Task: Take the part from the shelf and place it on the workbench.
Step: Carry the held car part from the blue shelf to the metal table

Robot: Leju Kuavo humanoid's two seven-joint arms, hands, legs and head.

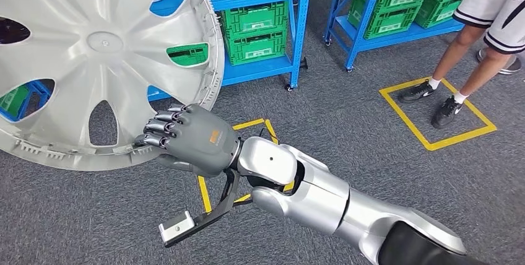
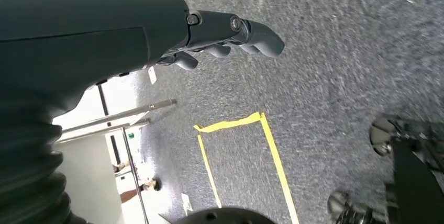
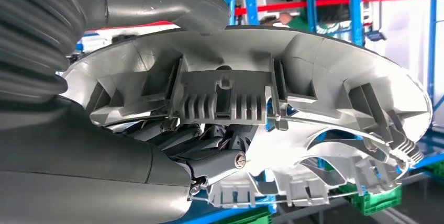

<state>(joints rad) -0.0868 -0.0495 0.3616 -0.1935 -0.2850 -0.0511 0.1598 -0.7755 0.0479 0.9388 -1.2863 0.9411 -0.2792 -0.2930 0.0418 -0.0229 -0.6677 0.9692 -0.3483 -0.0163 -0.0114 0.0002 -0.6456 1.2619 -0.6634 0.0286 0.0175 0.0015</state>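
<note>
While the right hand (image 1: pixel 189 138) has the wheel cover (image 1: pixel 93 54) clamped at its lower rim, the job looks to be in the carry step: part off the shelf, not yet set down. Fingers curl over the front edge of the rim; the right wrist view shows the thumb and fingers (image 3: pixel 209 156) closed around the ribbed back edge, so it's a firm grip, not a mere touch. The wheel cover is held up in the air, tilted, in front of the blue shelf (image 1: pixel 266 23), whose green crates (image 1: pixel 254 33) sit just behind the cover's right edge. A person (image 1: pixel 477 36) stands well to the right of the shelf, feet inside a yellow floor square (image 1: pixel 433 144). The left hand (image 2: pixel 230 38) hangs over grey carpet, fingers loosely curled, holding nothing. No workbench in sight, so the next move probably calls for turning away from the shelf to find it, keeping the cover steady.
</note>
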